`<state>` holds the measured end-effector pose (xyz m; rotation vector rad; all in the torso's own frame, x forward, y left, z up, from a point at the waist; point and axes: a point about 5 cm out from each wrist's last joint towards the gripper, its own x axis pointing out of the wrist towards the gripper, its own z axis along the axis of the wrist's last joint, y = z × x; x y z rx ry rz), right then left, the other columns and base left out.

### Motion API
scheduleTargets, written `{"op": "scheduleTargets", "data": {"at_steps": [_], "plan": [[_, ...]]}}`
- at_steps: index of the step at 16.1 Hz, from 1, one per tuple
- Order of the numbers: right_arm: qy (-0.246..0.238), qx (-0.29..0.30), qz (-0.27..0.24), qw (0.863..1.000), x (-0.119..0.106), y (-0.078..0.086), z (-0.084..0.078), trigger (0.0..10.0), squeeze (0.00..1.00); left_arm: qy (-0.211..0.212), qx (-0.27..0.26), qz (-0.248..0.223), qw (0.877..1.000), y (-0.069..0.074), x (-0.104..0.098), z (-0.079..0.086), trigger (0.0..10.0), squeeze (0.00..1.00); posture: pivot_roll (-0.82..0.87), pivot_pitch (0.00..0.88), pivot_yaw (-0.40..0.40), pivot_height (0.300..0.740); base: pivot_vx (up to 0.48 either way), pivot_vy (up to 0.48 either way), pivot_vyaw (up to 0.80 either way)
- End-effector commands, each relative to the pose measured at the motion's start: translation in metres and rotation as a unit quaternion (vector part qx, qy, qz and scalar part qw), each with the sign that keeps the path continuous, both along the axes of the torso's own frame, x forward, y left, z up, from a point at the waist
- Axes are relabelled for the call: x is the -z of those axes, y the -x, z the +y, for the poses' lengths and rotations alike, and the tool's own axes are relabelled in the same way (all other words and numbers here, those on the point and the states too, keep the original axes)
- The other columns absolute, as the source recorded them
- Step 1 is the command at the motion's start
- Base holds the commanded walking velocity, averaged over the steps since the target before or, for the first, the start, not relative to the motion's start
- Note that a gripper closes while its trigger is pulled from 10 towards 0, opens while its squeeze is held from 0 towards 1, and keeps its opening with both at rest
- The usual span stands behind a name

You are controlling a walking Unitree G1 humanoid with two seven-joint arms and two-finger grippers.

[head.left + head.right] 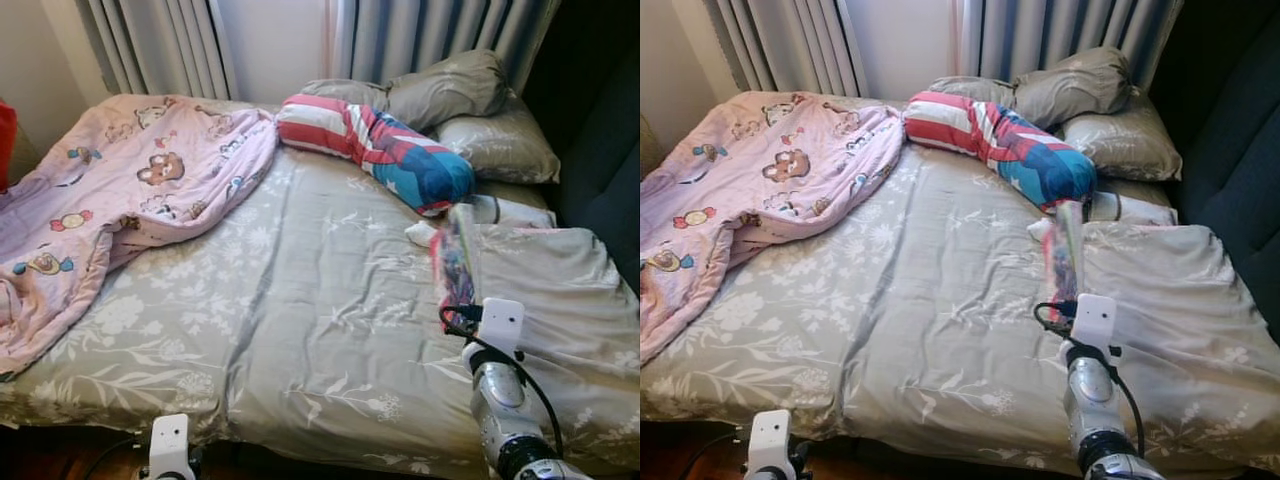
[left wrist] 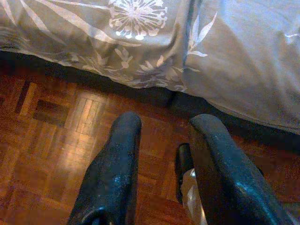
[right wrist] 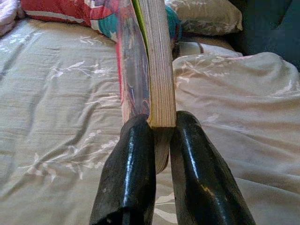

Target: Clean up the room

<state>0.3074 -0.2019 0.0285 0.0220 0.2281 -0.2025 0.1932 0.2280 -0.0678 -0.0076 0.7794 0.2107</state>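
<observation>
My right gripper (image 3: pixel 160 129) is shut on a thick book (image 3: pixel 157 61) with a colourful cover, held on edge above the right side of the bed (image 1: pixel 300 300). From the head views the book (image 1: pixel 455 255) stands upright just ahead of my right wrist. A striped red, white and blue pillow (image 1: pixel 375 145) lies behind it near the headboard. A pink cartoon blanket (image 1: pixel 130 190) is bunched over the bed's left side. My left gripper (image 2: pixel 164 136) hangs open low by the bed's front edge, over the wooden floor (image 2: pixel 56 131).
Grey floral pillows (image 1: pixel 470 110) are stacked at the bed's far right, beside a dark headboard (image 1: pixel 600 150). A folded grey duvet (image 1: pixel 560 290) covers the right side. Curtains (image 1: pixel 300 40) hang behind the bed. A small white item (image 1: pixel 420 234) lies near the striped pillow.
</observation>
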Motion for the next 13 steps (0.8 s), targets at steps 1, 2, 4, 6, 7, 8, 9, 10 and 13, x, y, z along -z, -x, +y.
{"op": "scheduleTargets", "data": {"at_steps": [1,2,4,6,7,8,9,10,13], "plan": [[0.003,0.003,-0.018,1.000,-0.0075,-0.0053,-0.0006,10.0,0.00,-0.002,-0.004,-0.004,1.000,-0.0020,-0.0017,0.0024,10.0,0.00,0.09,0.000,-0.032,0.740,0.000,0.000,-0.52],[0.005,0.003,-0.019,1.000,-0.0080,-0.0057,-0.0002,10.0,0.00,-0.002,-0.005,-0.005,1.000,-0.0026,-0.0022,0.0033,10.0,0.00,0.10,0.000,-0.032,0.740,0.000,0.000,0.00],[0.003,0.004,-0.021,1.000,-0.0082,-0.0057,0.0001,10.0,0.00,-0.003,-0.005,-0.006,1.000,-0.0027,-0.0024,0.0036,10.0,0.00,0.10,0.000,-0.031,0.740,0.000,0.000,0.00],[0.003,0.005,-0.021,1.000,-0.0082,-0.0055,-0.0001,10.0,0.00,-0.002,-0.005,-0.005,1.000,-0.0027,-0.0023,0.0036,10.0,0.00,0.09,0.004,-0.031,0.740,0.000,0.000,0.00],[0.004,0.005,-0.021,1.000,-0.0080,-0.0054,-0.0004,10.0,0.00,-0.002,-0.005,-0.005,1.000,-0.0028,-0.0024,0.0036,10.0,0.00,0.09,0.005,-0.031,0.740,0.000,0.000,0.00],[0.002,0.008,-0.021,1.000,-0.0081,-0.0054,-0.0006,10.0,0.00,-0.002,-0.006,-0.005,1.000,-0.0030,-0.0024,0.0034,10.0,0.00,0.09,0.006,-0.030,0.740,0.000,0.000,0.00],[-0.004,0.008,-0.028,1.000,-0.0091,-0.0057,-0.0002,10.0,0.00,-0.001,-0.005,-0.005,1.000,-0.0031,-0.0025,0.0033,10.0,0.00,0.09,0.007,-0.030,0.740,0.000,0.000,0.00],[-0.002,0.002,-0.027,1.000,-0.0095,-0.0064,0.0009,10.0,0.00,-0.001,-0.005,-0.006,1.000,-0.0033,-0.0025,0.0032,10.0,0.00,0.09,0.008,-0.030,0.740,0.000,0.000,0.00],[0.000,0.003,-0.033,0.999,-0.0105,-0.0065,0.0023,10.0,0.00,-0.001,-0.005,-0.006,1.000,-0.0035,-0.0027,0.0032,10.0,0.00,0.09,0.013,-0.028,0.740,0.245,0.000,-0.27]]}}
